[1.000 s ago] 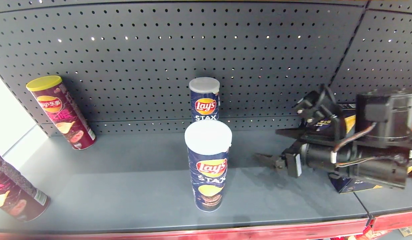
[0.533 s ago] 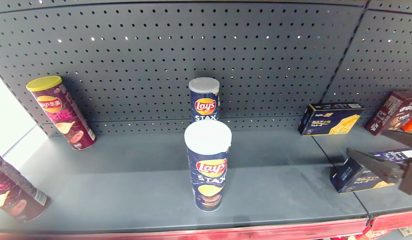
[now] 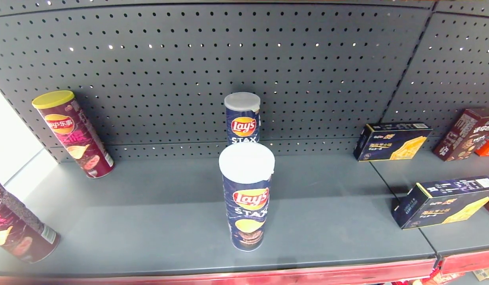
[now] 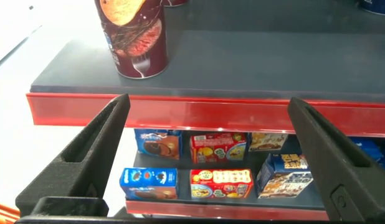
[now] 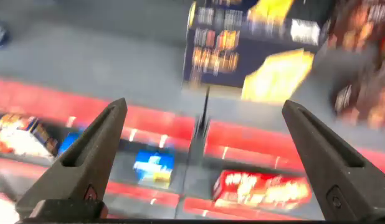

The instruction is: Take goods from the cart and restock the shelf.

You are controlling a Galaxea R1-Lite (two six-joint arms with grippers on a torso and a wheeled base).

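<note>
Change: the right arm, beside the front blue can (image 3: 246,198) a second earlier, had pulled back past the head view's right edge.
Right gripper (image 5: 204,104): jaws spread wide, nothing between them, facing the dark blue box (image 5: 255,50).
Left gripper (image 4: 209,101): jaws spread, empty, before the red lip (image 4: 180,112); maroon can (image 4: 133,37) at its view's upper left.
Goods: the front blue can stood upright at centre frame on the shelf (image 3: 149,221), ahead of the rear blue can (image 3: 243,118).
Meaning: that placement looked finished; both grippers seemed free for another trip to the cart.
</note>
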